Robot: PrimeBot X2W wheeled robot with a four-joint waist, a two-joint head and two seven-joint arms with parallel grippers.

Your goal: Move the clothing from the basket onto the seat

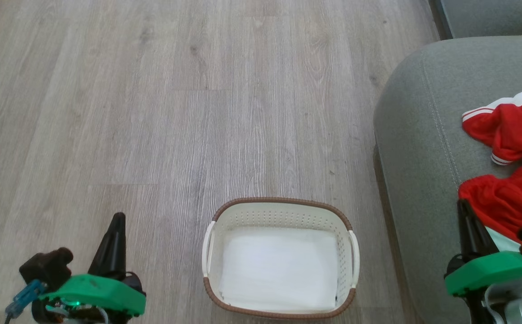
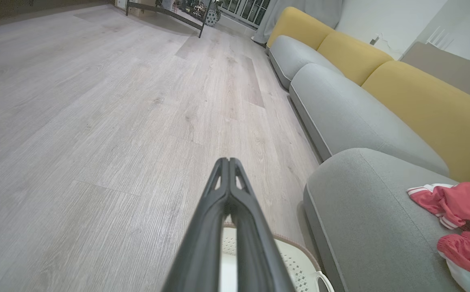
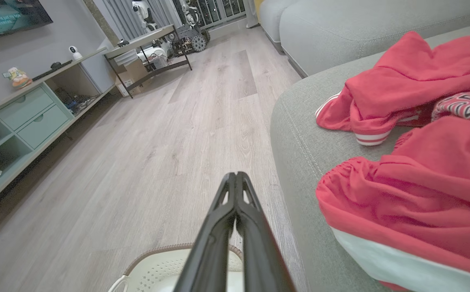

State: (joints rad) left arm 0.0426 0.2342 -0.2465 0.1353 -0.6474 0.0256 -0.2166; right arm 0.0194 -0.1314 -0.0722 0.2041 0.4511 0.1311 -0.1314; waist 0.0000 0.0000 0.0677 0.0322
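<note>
The cream basket with its brown rim stands on the floor, holding just a flat white liner sheet. Red clothing with white stripes lies on the grey-green seat at the right, and a second red piece lies nearer me. My left gripper is shut and empty, left of the basket. At the seat's front edge my right gripper is shut and empty too, beside the nearer garment. The wrist views show each pair of fingers pressed together above the basket rim.
Bare wood floor stretches ahead and left. More grey cushions and yellow backrests run along the right. A low shelf unit with drawers and a metal-framed table stand far off to the left.
</note>
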